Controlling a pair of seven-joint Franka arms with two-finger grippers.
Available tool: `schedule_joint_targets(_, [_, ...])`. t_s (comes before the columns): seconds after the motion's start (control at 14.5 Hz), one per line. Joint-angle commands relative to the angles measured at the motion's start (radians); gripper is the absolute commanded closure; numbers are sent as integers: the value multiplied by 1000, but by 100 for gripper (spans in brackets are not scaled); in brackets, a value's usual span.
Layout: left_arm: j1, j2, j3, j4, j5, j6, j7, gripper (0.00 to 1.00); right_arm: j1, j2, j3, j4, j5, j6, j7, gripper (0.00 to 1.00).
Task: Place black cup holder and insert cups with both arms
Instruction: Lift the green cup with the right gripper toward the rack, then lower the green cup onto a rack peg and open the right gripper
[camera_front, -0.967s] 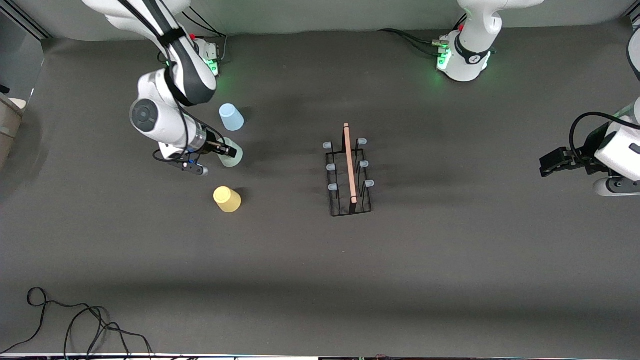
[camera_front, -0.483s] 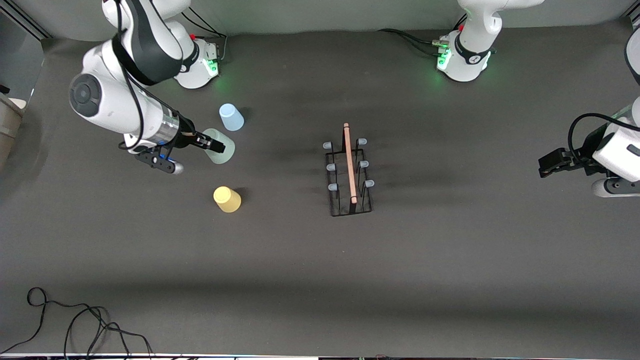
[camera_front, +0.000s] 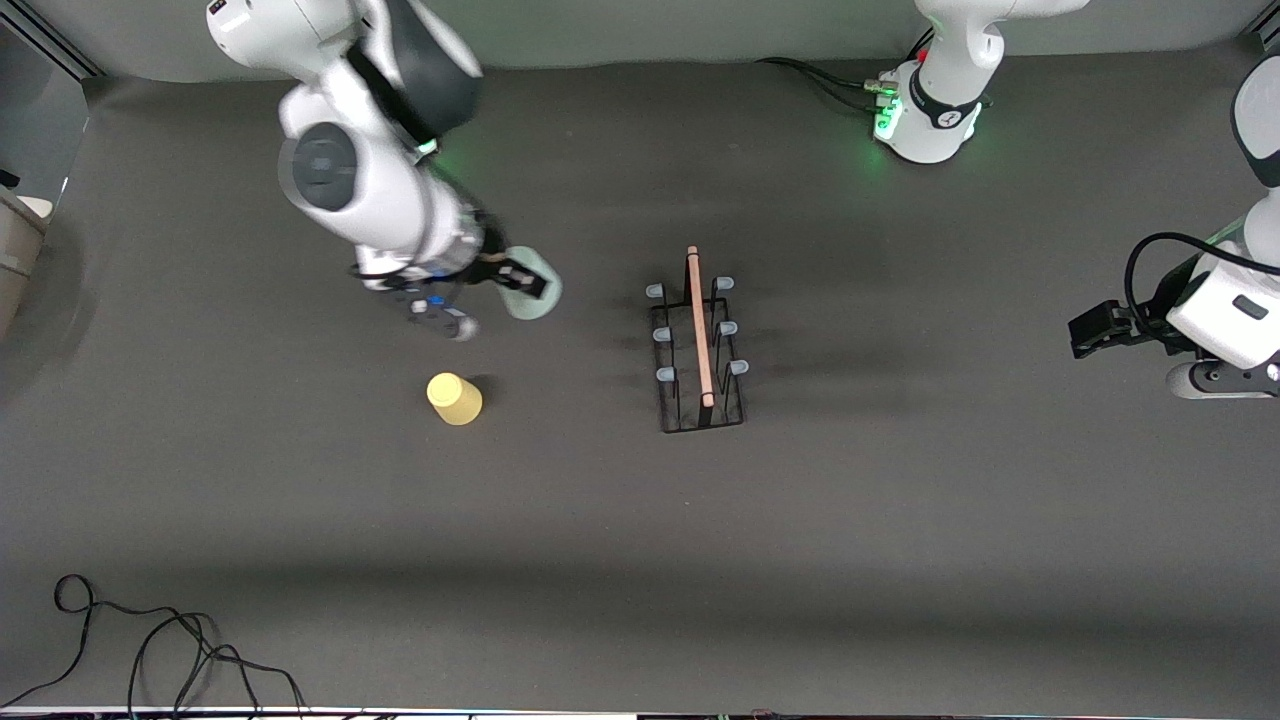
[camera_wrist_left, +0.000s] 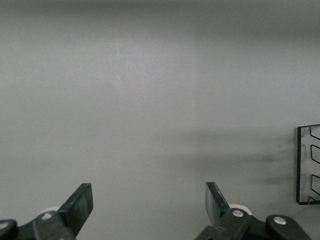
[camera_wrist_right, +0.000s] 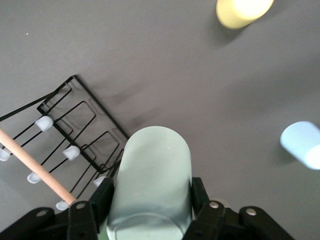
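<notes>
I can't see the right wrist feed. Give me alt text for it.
The right gripper is shut on a pale grey-green plastic cup, above the table beside the black wire cup holder. A yellow cup and a light blue cup sit on the table.

Robot lab, 2 white arms (camera_front: 380, 190) bolted to grey table (camera_front: 640, 520), loose cables (camera_front: 150, 650)

Three cups: green (camera_front: 530, 292), yellow (camera_front: 455, 398), blue (camera_wrist_right: 302, 144); one black cup holder (camera_front: 700, 345); two arms.
</notes>
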Motion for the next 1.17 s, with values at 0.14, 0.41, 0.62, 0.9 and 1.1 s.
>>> schedule_joint_targets(0.14, [7, 3, 9, 25, 3, 32, 61, 0, 118, 157, -9, 168, -29, -2, 190, 100])
schedule_joint_targets(0.41, [6, 3, 11, 23, -17, 11, 61, 0, 152, 181, -9, 166, -29, 26, 204, 100])
schedule_joint_targets(0.62, [-5, 4, 9, 23, -10, 9, 63, 0, 181, 215, -9, 166, -31, 72, 231, 100])
schedule_joint_targets(0.9, [4, 3, 9, 25, -19, -2, 60, 0, 200, 246, -6, 166, -38, 96, 236, 100])
schedule_joint_targets(1.1, [6, 10, 9, 21, -19, 8, 58, 0, 230, 272, -12, 163, -39, 138, 249, 100])
